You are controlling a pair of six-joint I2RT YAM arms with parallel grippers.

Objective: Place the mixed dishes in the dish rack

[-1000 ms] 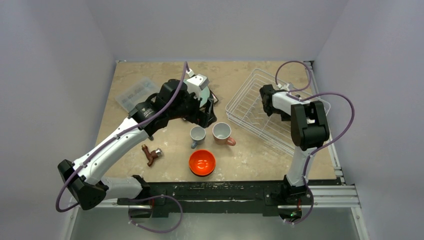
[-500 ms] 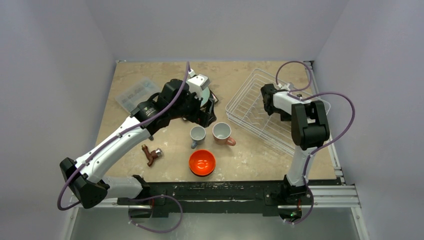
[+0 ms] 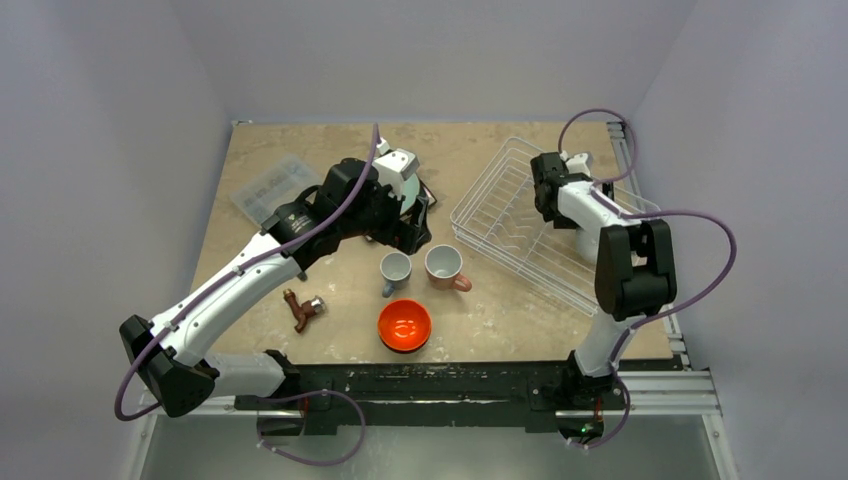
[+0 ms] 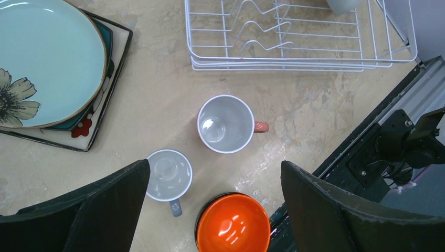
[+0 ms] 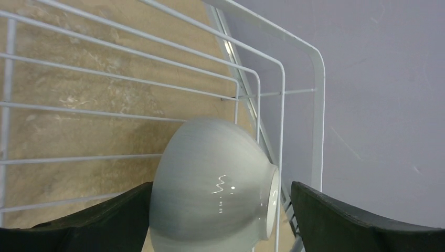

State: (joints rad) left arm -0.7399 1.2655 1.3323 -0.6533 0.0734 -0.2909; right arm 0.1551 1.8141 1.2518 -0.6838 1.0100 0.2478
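My left gripper (image 4: 214, 169) hangs open above the table. Below it stand the pale blue mug (image 4: 168, 175), the pink mug (image 4: 225, 124) and the orange bowl (image 4: 232, 224), which has a dark rim showing under its left edge. Nothing is between its fingers. The round teal plate (image 4: 47, 58) lies on the square dark-rimmed plate (image 4: 107, 100). My right gripper (image 5: 221, 186) is open inside the dish rack (image 5: 283, 105). A white bowl (image 5: 210, 178) lies on its side between the fingers, with a gap to the right finger.
A copper-coloured tap lies on the table at the near left. A clear plastic compartment box (image 3: 272, 185) sits at the far left. The dish rack (image 3: 500, 215) stands at an angle at the right, close to the right wall and the table's metal rail.
My right arm has swung toward the rack's far right side, with its elbow shifted right. The left arm has barely moved.
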